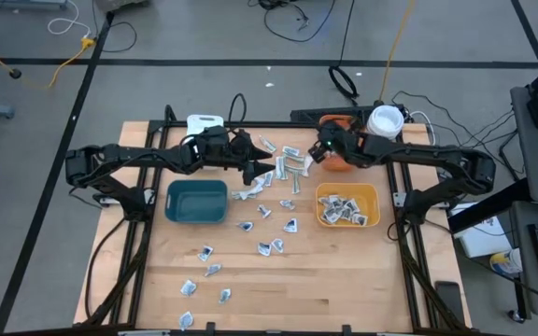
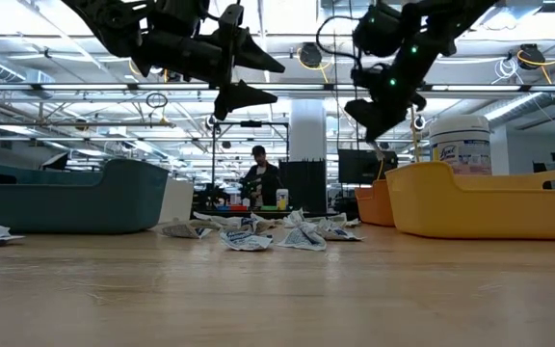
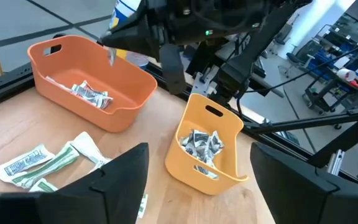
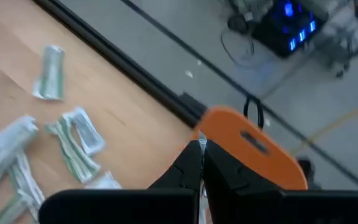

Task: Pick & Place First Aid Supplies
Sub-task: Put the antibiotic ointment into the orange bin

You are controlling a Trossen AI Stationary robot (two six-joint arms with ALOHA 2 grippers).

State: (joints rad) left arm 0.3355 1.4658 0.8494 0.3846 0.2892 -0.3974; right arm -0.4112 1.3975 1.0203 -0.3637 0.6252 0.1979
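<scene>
Right wrist view: right gripper point(image 4: 201, 163) pinches a thin packet point(image 4: 202, 148) above the orange bin point(image 4: 253, 149). Left gripper point(image 1: 261, 168): fingers spread, empty. Risk: early release drops it outside the rim.

The pale wooden bench point(image 1: 344, 271) looks smooth and matt, its plank grain showing. The yellow plastic bin point(image 3: 207, 149), orange plastic bin point(image 3: 92, 78) and teal plastic bin point(image 1: 196, 202) have smooth, faintly satiny walls. The small white-grey packets point(image 3: 201, 144) look like crinkled paper. The left arm's dark fingers point(image 3: 120, 180) look like matt plastic.
</scene>
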